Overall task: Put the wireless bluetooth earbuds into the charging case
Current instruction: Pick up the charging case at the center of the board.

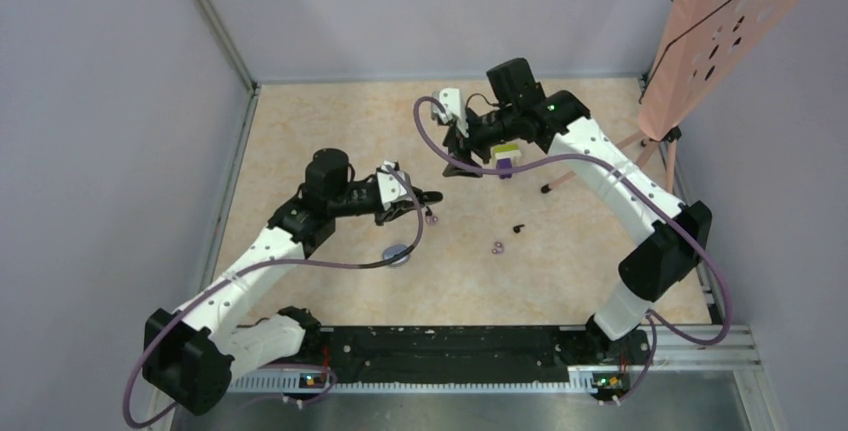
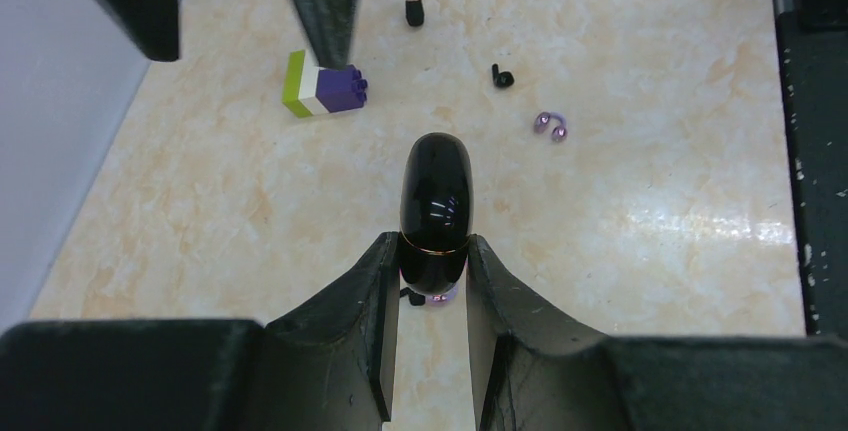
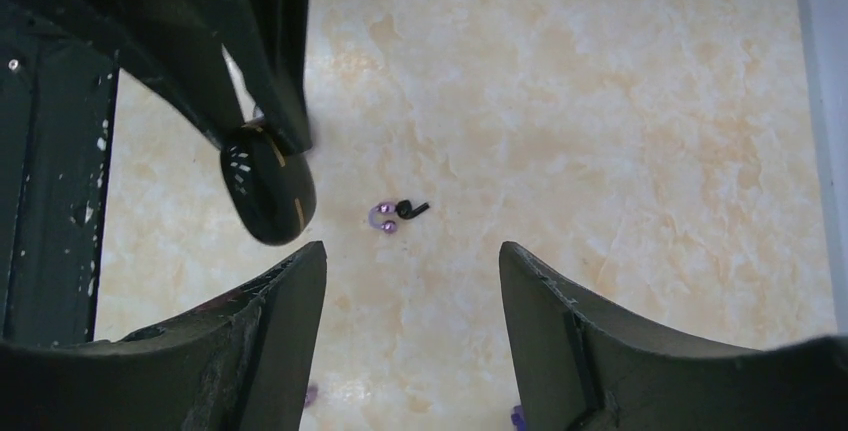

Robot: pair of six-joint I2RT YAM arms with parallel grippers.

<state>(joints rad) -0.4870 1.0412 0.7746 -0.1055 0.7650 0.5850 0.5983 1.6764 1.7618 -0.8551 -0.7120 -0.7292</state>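
Above the tabletop point(image 2: 650, 251), left end effector point(image 2: 431, 251) clamps the black charging case point(image 2: 435, 186); right end effector point(image 3: 412, 253) is spread apart.

The charging case point(image 2: 434, 206) in my left claw point(image 2: 432, 243) is glossy black with a thin gold band. At one o'clock from it lies an all-black earbud point(image 2: 502, 76), at two a shiny purple earbud point(image 2: 551, 126). The block point(image 2: 325, 89) at eleven is lime, white and purple; the table point(image 2: 650, 251), cream marbled orange.
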